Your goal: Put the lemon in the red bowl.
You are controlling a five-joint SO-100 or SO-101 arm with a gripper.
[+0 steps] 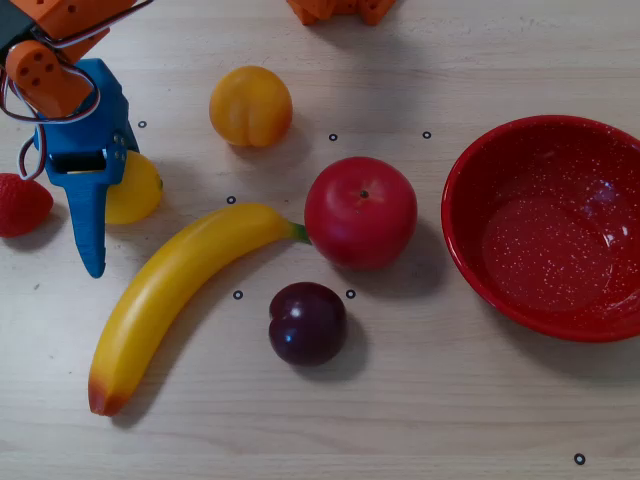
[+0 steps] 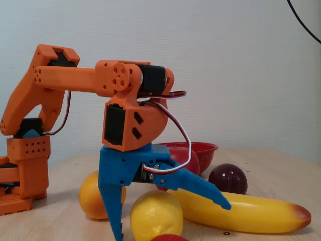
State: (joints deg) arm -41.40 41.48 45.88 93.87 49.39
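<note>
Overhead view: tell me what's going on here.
The orange arm has its blue pincer open and lowered around the lemon, one finger on each side, not yet closed. The lemon sits on the table between the strawberry and banana. The red bowl at the right is empty.

In the overhead view, the lemon (image 1: 135,187) lay at the left, just beside the strawberry (image 1: 20,204) at the edge, with the gripper (image 1: 95,215) above it. The banana (image 1: 170,295) ran below and right of the lemon; the peach (image 1: 250,105) sat above, well apart. The apple (image 1: 360,212) lay between banana and red bowl (image 1: 545,225), the plum (image 1: 307,323) below it.
</note>
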